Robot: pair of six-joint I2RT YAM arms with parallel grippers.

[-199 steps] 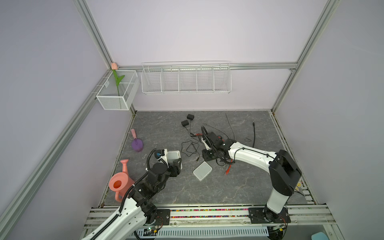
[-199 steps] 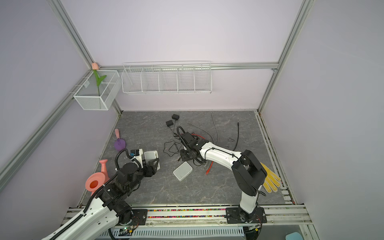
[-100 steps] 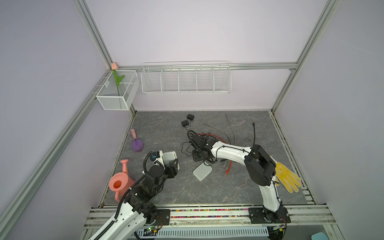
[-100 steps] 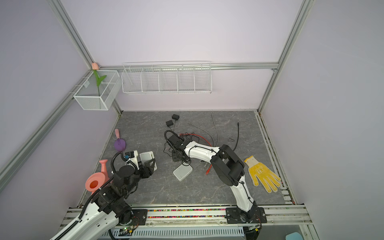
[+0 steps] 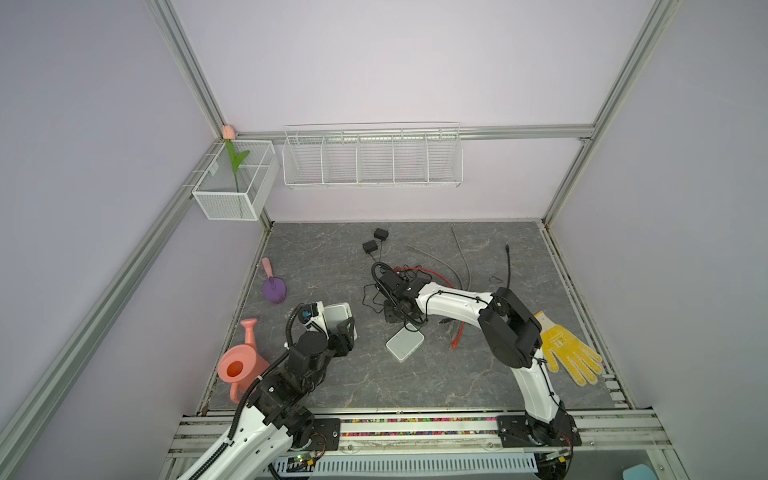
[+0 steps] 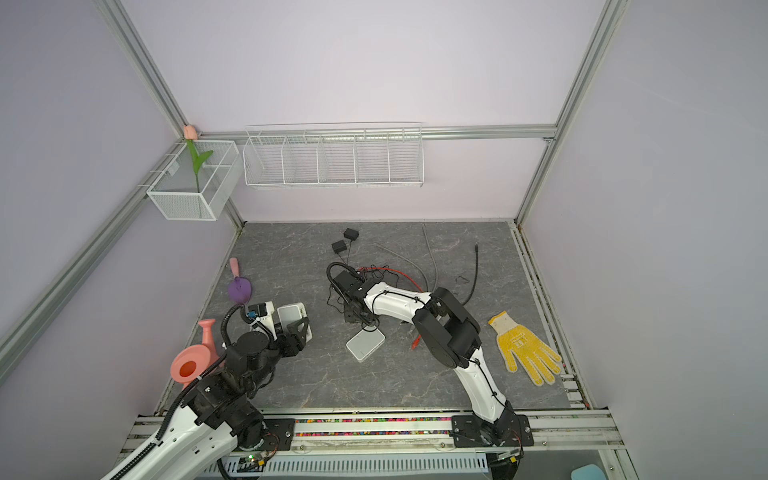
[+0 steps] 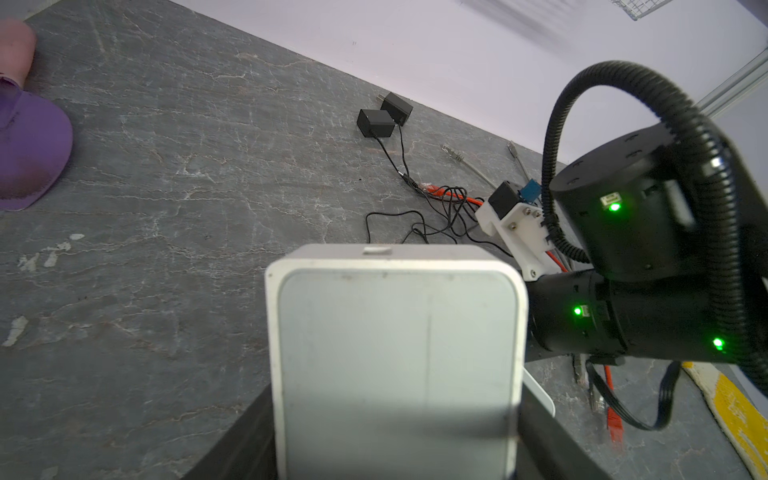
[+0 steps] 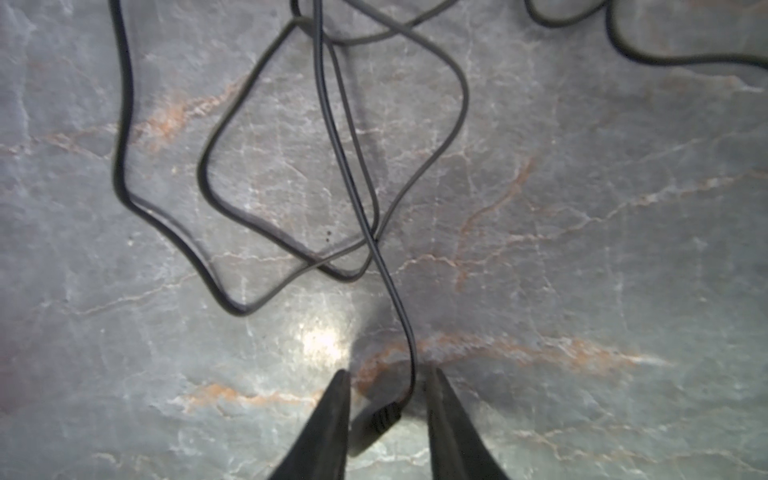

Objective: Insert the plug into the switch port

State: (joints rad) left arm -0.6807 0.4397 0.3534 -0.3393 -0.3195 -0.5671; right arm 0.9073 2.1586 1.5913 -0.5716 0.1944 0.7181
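My left jaws pinch the white switch (image 7: 395, 353); right jaws spread astride the black plug (image 8: 375, 420): grasp, insertion pending.

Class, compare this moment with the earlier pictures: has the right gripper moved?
Yes. In both top views the right gripper has shifted left, judged against the white box lying on the table, which has stayed put.
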